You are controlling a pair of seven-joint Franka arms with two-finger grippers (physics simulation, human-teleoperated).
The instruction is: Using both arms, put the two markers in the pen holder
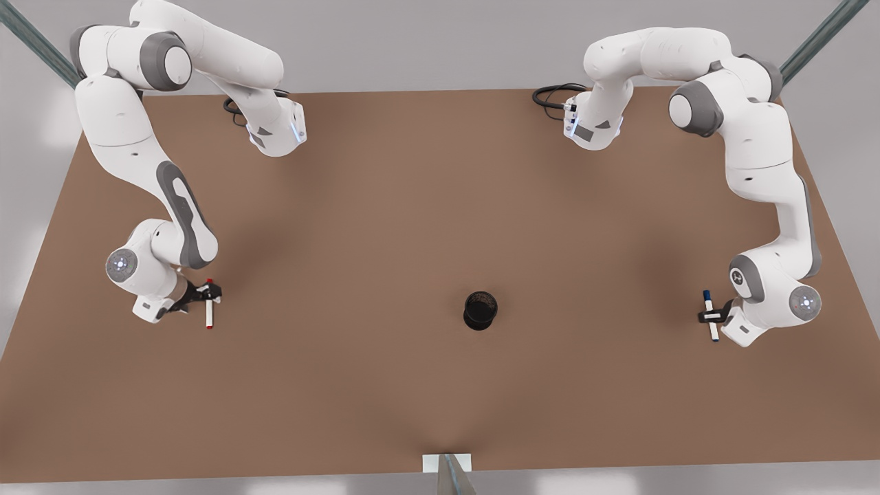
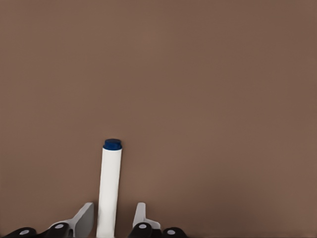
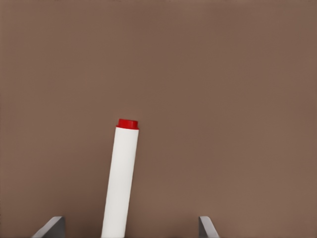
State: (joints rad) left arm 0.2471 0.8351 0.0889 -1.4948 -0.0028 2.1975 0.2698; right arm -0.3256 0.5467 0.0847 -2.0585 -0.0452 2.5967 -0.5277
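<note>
Both markers still out, pen holder (image 1: 480, 310) empty.
I see left gripper (image 1: 712, 316) part-open round blue marker (image 1: 710, 315), right gripper (image 1: 206, 297) wide round red marker (image 1: 210, 304); neither clamped.

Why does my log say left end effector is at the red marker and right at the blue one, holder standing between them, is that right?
Colours are swapped. The left wrist view shows the left end effector straddling the blue marker; the right wrist view shows the right end effector at the red marker. The rest holds: in the front view the pen holder stands on the table between them.
</note>
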